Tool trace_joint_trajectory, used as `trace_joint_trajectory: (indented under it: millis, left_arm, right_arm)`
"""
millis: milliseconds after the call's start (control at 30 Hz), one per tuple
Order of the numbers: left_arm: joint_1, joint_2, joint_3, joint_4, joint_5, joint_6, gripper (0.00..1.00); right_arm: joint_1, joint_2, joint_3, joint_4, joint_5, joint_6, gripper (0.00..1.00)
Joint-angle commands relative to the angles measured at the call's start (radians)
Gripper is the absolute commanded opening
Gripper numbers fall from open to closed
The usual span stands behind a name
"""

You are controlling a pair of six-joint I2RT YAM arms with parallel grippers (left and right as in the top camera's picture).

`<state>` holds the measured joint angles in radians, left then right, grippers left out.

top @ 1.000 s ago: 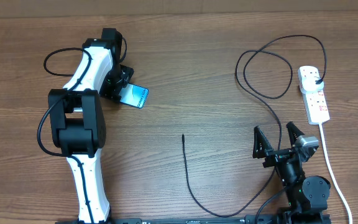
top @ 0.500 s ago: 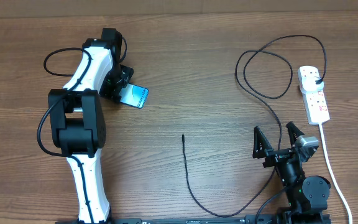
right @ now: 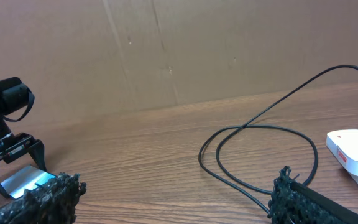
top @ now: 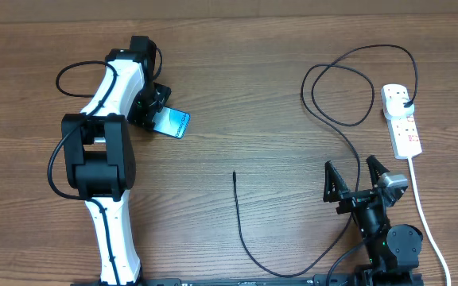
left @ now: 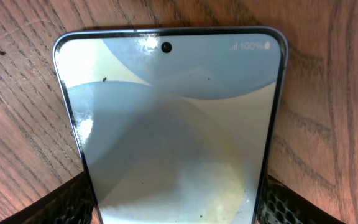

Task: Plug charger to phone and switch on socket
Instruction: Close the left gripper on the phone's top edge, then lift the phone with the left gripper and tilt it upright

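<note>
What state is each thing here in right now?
phone: screen lit, no cable attached.
charger: plug in the power strip, tip lying loose.
power strip: charger plugged in, switch unreadable.
left gripper: closed on the phone's edges.
right gripper: open, empty.

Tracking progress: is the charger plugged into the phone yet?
Not plugged in. The charger's connector tip lies bare on the table, well apart from the phone at upper left.
</note>
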<state>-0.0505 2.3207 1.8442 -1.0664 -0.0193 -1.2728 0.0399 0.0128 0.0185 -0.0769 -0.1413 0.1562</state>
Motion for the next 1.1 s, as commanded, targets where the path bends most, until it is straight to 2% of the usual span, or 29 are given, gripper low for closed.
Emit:
trace_joint_trajectory:
  millis: [0,567,1067]
  left_arm:
    - [0.004,0.015,-0.038,-0.006,-0.009,0.025,0.04]
    - [0.004,-0.008,-0.001,-0.007,0.073,0.025,0.04]
    - [0.005,-0.128,0.032,-0.006,0.099,0.039,0.04]
  right_arm:
    - [0.005,-0.010,-0.010,0.003,0.010,-0.007,1.00]
    - [0.005,-0.010,-0.010,0.003,0.010,-0.007,1.00]
    - [0.005,-0.010,-0.010,0.003,0.010,-0.007,1.00]
